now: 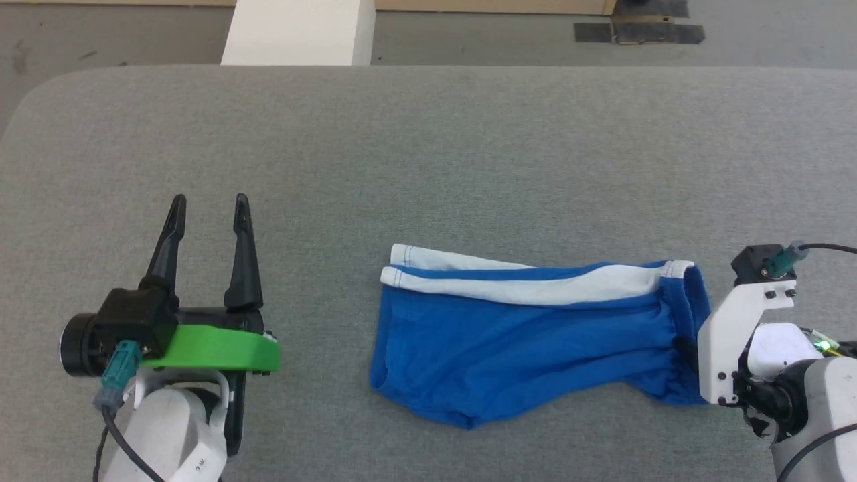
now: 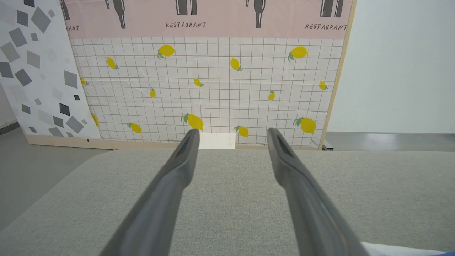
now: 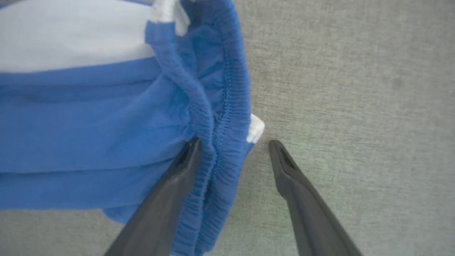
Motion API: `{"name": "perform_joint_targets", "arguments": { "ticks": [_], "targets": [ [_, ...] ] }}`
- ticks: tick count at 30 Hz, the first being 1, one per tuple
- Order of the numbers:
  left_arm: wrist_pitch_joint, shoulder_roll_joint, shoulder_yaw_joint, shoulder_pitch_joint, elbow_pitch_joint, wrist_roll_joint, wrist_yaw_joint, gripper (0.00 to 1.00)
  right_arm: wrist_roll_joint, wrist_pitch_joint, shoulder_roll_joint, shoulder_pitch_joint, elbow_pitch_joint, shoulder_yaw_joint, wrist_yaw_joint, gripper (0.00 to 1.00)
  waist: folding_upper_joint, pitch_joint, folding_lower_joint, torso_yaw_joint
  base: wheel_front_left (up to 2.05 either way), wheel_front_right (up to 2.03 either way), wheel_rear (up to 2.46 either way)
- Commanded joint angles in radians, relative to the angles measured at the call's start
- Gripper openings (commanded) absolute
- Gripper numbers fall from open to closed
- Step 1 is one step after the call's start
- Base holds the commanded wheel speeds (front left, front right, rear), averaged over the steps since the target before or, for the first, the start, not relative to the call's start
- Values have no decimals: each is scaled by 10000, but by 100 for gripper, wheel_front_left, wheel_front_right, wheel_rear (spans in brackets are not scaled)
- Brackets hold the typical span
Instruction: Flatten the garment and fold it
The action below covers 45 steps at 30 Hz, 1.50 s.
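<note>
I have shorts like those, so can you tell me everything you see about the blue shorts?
The shorts are bright blue, soft-looking cloth with a white side stripe, blue leg hems and a gathered stretchy waistband. They lie wrinkled on the grey table, waistband toward the robot's right, leg openings toward its left. The open right gripper straddles the waistband's edge; one finger looks to rest on the cloth.
</note>
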<state>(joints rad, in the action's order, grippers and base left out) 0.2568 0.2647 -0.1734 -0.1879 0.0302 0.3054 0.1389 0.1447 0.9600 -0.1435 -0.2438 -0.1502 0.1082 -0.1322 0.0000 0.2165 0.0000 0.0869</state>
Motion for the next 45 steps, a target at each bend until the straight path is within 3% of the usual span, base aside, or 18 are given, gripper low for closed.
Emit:
{"name": "perform_joint_targets", "arguments": {
  "ticks": [1, 4, 5, 6, 7, 12, 19, 25, 30, 34, 37, 41, 45],
  "targets": [
    [46, -134, 133, 94, 18, -151, -109, 100, 175, 106, 20, 110, -230, -124, 15, 100, 0, 154, 0, 138, 0, 0, 0],
    [47, -395, 402, 192, -19, -288, -332, 100, 510, 233, -43, 296, -642, -383, 15, 100, 0, 201, 0, 164, 0, 0, 0],
    [47, -460, 478, 219, -33, -327, -395, 100, 609, 239, -28, 313, -711, -387, 15, 47, 0, 203, 0, 157, 0, 0, 0],
    [47, -538, 574, 251, -44, -374, -473, 100, 701, 157, -56, 310, -736, -433, 15, 5, 0, 198, 0, 144, 0, 0, 0],
    [48, -599, 654, 278, -53, -406, -534, 100, 760, 72, -84, 295, -752, -410, 15, 0, 0, 192, 0, 132, 0, 0, 0],
    [48, -889, 1119, 331, -35, -595, -881, 100, 1001, -390, -657, 30, -697, -283, 15, 0, 0, 135, 0, 60, 0, 0, 0],
    [48, -1209, 1496, 267, 85, -963, -1248, 100, 834, -384, -2502, -477, -1113, 388, 15, 0, 0, 140, 0, 58, 0, 0, 0],
    [49, -1438, 1658, 336, 34, -1140, -1460, 100, 457, -49, -3093, -789, -1704, 750, 15, 0, 0, -48, 0, 88, 0, 0, 0],
    [49, -1590, 1807, 595, -3, -1173, -1572, 100, 849, 1628, -3069, -742, -909, 345, 15, 0, 0, -435, 0, 35, 0, 0, 0],
    [49, -1669, 1959, 833, 96, -1212, -1657, 100, 1628, 3185, -3008, -469, 986, -152, 15, 0, 0, -758, 0, -50, 0, 0, 0],
    [49, -1730, 2054, 986, 149, -1238, -1728, 100, 2291, 3897, -2546, -258, 2395, -486, 15, 0, 0, -900, 0, -103, 0, 0, 0],
    [49, -1835, 2054, 1096, 242, -1299, -1768, 100, 2648, 4305, -1886, -27, 3444, -1222, 15, 0, 0, -949, 0, -99, 0, 0, 0],
    [49, -1909, 2049, 1128, 295, -1327, -1848, 100, 2509, 4015, -1205, -100, 3460, -2094, 15, 0, 0, -879, 0, -29, 0, 0, 0]
  ]
}}
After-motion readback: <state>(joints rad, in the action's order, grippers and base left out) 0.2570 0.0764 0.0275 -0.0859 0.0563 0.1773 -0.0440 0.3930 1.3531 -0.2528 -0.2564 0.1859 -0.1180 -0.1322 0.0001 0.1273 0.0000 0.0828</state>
